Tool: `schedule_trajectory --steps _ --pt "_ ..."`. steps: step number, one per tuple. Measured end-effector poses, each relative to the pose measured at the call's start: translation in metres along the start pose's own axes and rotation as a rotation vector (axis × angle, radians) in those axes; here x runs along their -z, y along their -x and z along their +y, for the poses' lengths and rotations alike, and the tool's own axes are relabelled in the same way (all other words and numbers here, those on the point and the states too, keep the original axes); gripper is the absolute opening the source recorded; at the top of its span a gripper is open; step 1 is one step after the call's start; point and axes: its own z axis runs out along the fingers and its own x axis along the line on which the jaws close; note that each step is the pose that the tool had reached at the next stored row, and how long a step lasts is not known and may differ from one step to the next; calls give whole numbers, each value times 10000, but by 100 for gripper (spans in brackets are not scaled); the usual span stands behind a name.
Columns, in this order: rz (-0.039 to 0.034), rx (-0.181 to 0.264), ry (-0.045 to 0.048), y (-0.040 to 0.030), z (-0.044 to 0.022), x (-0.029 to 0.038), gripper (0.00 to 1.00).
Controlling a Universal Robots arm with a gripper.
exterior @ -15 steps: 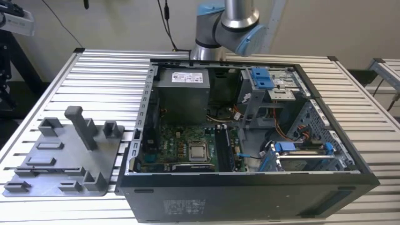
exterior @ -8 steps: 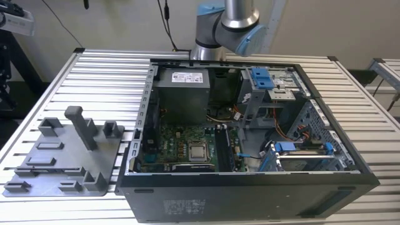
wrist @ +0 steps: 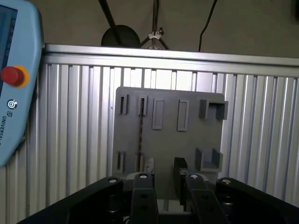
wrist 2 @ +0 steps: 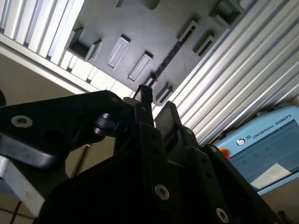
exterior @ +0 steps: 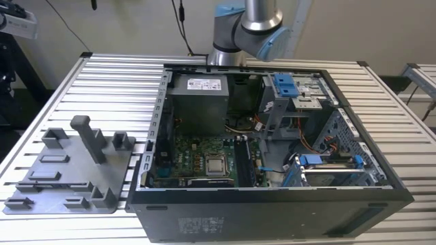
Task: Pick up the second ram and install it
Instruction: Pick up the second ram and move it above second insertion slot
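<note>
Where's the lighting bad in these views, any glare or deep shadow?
Exterior view: even light, though the inside of the computer case sits in shadow. Second wrist view: the claw is a near-black silhouette and the table slats glare pale. First wrist view: the grey tray is evenly lit, the memory stick is a thin dark line, and the claw is dark.
</note>
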Motion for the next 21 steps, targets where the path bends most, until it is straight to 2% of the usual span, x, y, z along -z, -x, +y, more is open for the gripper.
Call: schedule_trajectory --steps 1,2,3,10,14,17,18,21 --pt "0 4 0 0 0 0 36" --pt "0 6 0 0 0 0 36" --pt "1 9 0 0 0 0 42" --pt "-4 28 0 0 0 0 42" --pt "-75 30 -3 0 0 0 42" --pt "-88 29 -3 0 0 0 44" --pt "-93 29 -3 0 0 0 50" --pt "-94 29 -5 -1 0 -1 50"
